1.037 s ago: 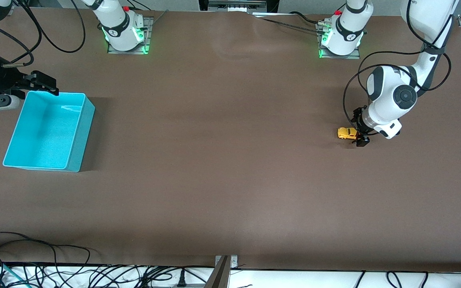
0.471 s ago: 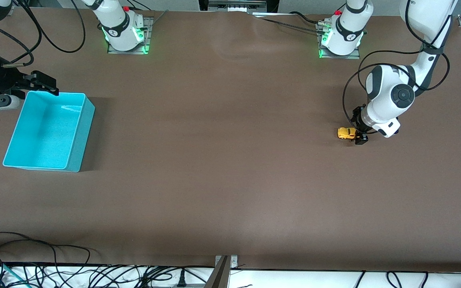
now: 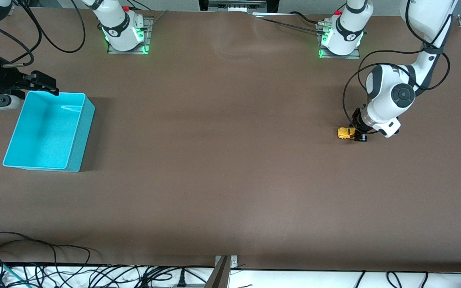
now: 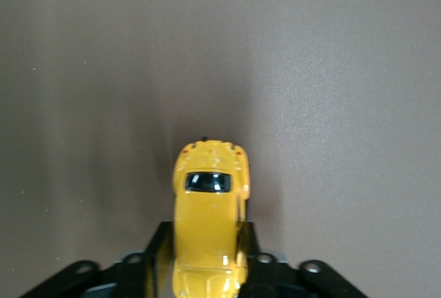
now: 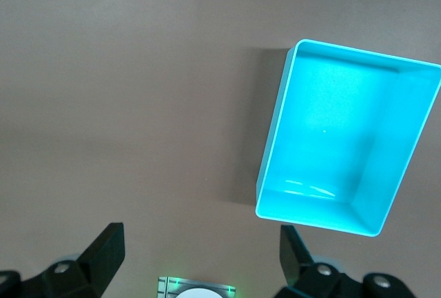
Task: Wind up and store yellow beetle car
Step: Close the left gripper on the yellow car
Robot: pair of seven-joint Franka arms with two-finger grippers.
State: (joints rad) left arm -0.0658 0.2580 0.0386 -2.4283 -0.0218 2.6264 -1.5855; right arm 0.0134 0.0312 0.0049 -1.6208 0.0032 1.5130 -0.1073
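Observation:
The yellow beetle car stands on the brown table toward the left arm's end. My left gripper is down at table level and closing around it. In the left wrist view, the car sits between the black fingers, which are closing toward its sides, and its dark window faces up. My right gripper waits open over the table by the cyan bin's rim. In the right wrist view its gripper holds nothing, and the bin lies empty below it.
The two arm bases stand along the table edge farthest from the front camera. Loose black cables and a metal bracket lie at the nearest edge. Bare brown table stretches between car and bin.
The left gripper's fingers closed partway from wide open toward the car's sides, and the wrist shifted slightly toward the car. The right arm and bin stayed still.

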